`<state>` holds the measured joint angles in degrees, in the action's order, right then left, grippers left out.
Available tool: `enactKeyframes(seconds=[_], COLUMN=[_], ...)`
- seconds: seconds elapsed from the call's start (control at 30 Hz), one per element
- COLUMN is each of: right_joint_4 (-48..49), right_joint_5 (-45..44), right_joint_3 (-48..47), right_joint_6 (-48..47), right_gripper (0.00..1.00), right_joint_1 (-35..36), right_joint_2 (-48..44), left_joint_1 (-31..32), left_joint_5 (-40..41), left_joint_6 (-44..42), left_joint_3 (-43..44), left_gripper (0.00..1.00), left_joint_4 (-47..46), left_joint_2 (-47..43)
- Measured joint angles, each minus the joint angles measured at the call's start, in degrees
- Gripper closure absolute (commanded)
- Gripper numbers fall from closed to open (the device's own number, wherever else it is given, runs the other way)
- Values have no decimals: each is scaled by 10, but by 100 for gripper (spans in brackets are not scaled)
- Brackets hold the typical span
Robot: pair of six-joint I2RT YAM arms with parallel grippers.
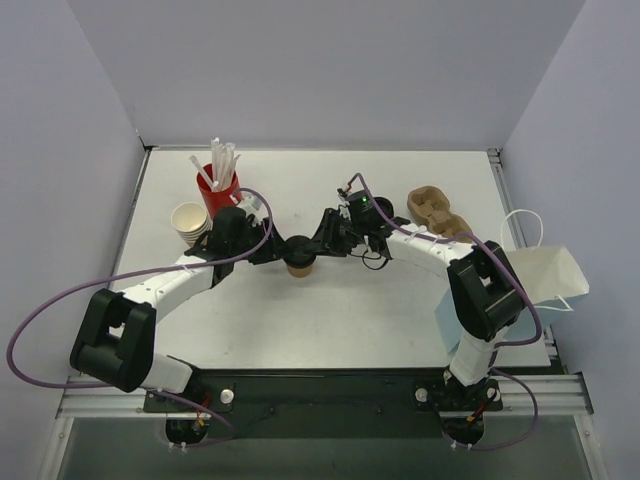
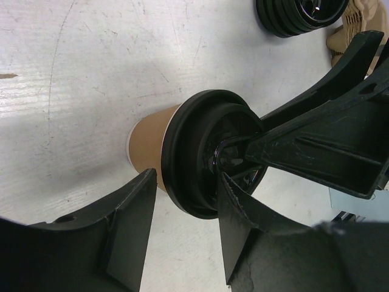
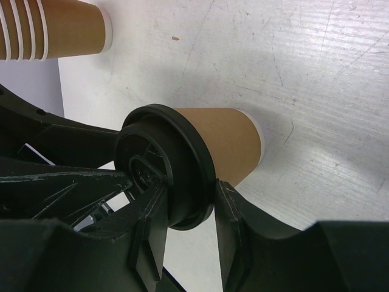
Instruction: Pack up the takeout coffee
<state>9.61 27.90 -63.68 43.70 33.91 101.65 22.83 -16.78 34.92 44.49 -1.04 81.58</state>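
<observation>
The takeout coffee [image 1: 300, 266], a tan paper cup under a black lid, stands upright mid-table between both arms. My right gripper [image 1: 318, 243] comes in from the right and is shut on the lid's rim. In the right wrist view one finger lies on the lid top and the other presses under the rim of the cup [image 3: 225, 143], with the right gripper [image 3: 190, 187] clamped there. My left gripper [image 1: 278, 247] reaches in from the left. Its jaws straddle the lid [image 2: 194, 152] loosely: the left gripper [image 2: 188, 179] is open, with one finger just off the cup wall.
A red cup of straws [image 1: 220, 185] and a stack of paper cups [image 1: 190, 222] stand at the back left. A cardboard cup carrier [image 1: 435, 208] lies at the back right, with a white paper bag [image 1: 545, 272] at the right edge. Stacked black lids [image 2: 298, 15] sit near the carrier.
</observation>
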Motion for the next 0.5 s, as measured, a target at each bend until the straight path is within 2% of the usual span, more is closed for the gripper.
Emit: enactKeyframes(seconds=[0.2, 0.5], right_joint_4=[-22, -72], right_joint_5=[-3, 0], right_joint_3=[-9, -18], right_joint_6=[0, -18], right_gripper=[58, 57], right_joint_1=[0, -7], right_joint_2=[0, -21], left_joint_1=[0, 1], left_joint_5=[2, 5], left_joint_6=[4, 4], left_joint_3=[5, 10], left_gripper=[49, 49], left_joint_4=[-7, -18], left_joint_2=[10, 22])
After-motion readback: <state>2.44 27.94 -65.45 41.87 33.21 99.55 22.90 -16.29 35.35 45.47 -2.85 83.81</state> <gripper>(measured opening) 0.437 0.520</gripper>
